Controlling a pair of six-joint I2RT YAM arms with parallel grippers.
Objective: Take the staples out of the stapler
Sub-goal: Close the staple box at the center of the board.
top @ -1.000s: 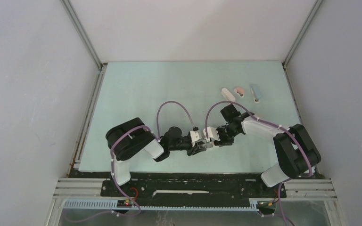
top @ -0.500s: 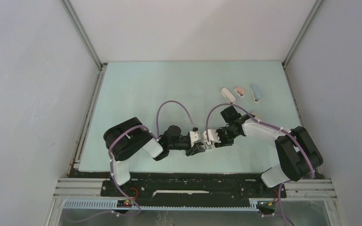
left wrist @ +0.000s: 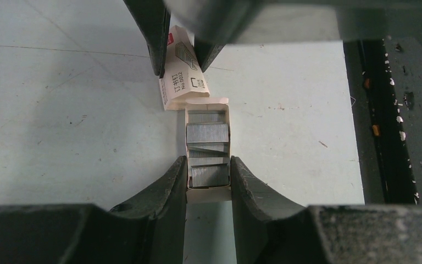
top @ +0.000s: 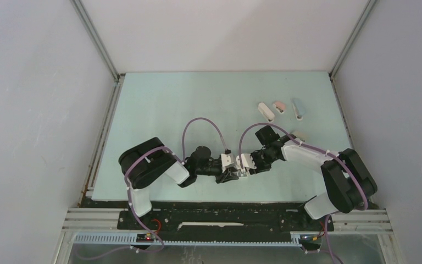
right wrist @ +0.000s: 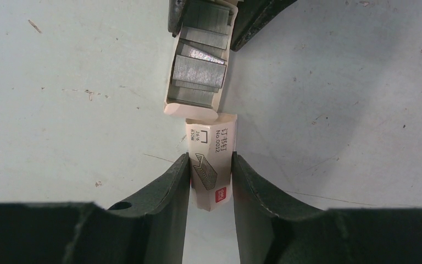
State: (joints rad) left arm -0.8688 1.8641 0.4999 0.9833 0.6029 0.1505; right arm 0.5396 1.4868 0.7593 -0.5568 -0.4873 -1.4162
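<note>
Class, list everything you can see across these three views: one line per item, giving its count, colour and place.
staples: several strips, grey, lying in the tray
tray: one, cream card, pulled out of the sleeve, at the table's near middle
sleeve: one, white with dark print and a red mark, just off the tray's end
small staplers: three, white, pink, blue, in a row at the table's far right
pale item: one, whitish, beside the right arm, too small to identify
table: one, pale green
left gripper: one, black, closed on the tray
right gripper: one, black, part open around the sleeve
</note>
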